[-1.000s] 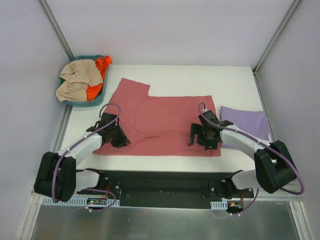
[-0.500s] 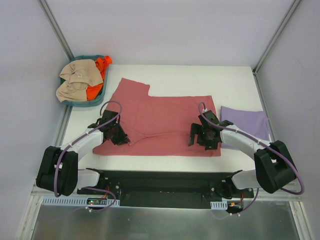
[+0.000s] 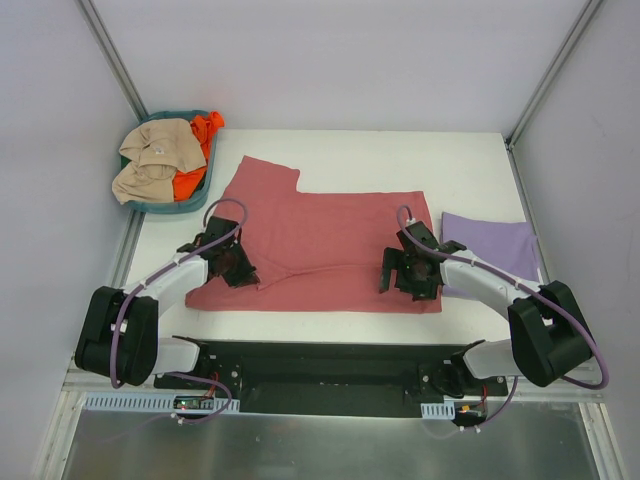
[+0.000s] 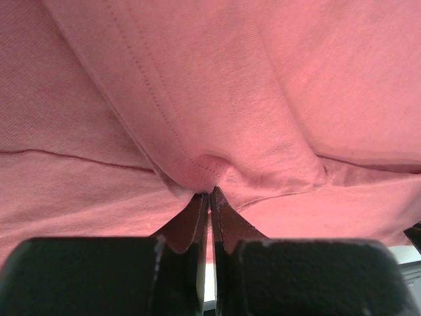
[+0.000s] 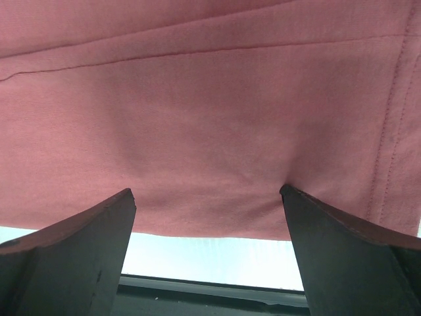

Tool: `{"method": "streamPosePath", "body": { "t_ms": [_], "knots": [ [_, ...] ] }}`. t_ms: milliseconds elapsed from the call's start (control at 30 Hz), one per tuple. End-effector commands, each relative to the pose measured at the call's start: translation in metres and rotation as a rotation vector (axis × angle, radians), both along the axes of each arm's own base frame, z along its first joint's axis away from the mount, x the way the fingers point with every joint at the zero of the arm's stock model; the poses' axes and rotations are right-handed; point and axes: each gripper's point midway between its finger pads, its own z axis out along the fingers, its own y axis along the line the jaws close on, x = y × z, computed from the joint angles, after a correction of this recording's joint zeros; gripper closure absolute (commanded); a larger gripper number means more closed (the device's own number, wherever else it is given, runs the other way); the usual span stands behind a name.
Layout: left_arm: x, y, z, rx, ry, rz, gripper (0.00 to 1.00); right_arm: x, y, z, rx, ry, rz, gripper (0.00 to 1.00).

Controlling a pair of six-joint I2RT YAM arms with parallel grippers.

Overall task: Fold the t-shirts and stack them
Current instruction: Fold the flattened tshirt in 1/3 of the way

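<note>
The brick-red t-shirt (image 3: 320,235) lies spread across the middle of the table. My left gripper (image 3: 237,268) is shut on a fold of its near-left hem; the left wrist view shows the pinched cloth (image 4: 210,174) bunched at my closed gripper (image 4: 210,195). My right gripper (image 3: 408,272) is open, its fingers pressing down on the shirt's near-right part; the right wrist view shows my gripper (image 5: 207,197) spread wide over the red cloth (image 5: 210,118) by its near hem. The lavender t-shirt (image 3: 495,245) lies folded at the right.
A teal basket (image 3: 205,160) with beige and orange clothes stands at the far left corner. White table (image 3: 400,155) shows behind the shirt. The black base rail (image 3: 320,365) runs along the near edge.
My left gripper has moved a little away from the near edge, dragging the pinched hem with it. The right gripper has stayed in place.
</note>
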Motion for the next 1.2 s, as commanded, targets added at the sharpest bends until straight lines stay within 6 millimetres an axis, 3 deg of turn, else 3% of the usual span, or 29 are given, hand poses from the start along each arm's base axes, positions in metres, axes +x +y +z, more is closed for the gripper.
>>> {"method": "streamPosePath", "body": {
  "t_ms": [0, 400, 600, 733, 900, 1000, 1100, 1167],
  "knots": [
    [0.023, -0.013, 0.028, -0.031, -0.106, -0.072, 1.0, -0.003, -0.005, 0.004, -0.022, -0.006, -0.004, 0.04],
    [0.073, -0.034, 0.047, -0.053, -0.144, -0.168, 1.0, 0.004, -0.007, 0.014, -0.037, -0.02, 0.016, 0.04],
    [0.106, -0.056, 0.06, -0.116, -0.139, -0.238, 1.0, 0.007, -0.012, 0.013, -0.048, -0.009, 0.016, 0.04],
    [0.128, -0.076, 0.057, -0.136, -0.135, -0.314, 0.98, 0.009, -0.015, 0.011, -0.054, 0.0, 0.01, 0.04],
    [0.15, -0.101, 0.057, -0.139, -0.156, -0.441, 0.88, 0.011, -0.017, 0.008, -0.051, 0.009, 0.005, 0.04],
    [0.16, -0.109, 0.062, -0.161, -0.166, -0.474, 0.66, 0.011, -0.017, 0.007, -0.049, 0.012, 0.004, 0.04],
    [0.161, -0.112, 0.074, -0.165, -0.184, -0.494, 0.56, 0.01, -0.017, 0.005, -0.049, 0.015, 0.003, 0.04],
    [0.159, -0.108, 0.084, -0.142, -0.212, -0.487, 0.43, 0.009, -0.017, 0.005, -0.045, 0.015, 0.004, 0.04]
  ]
}}
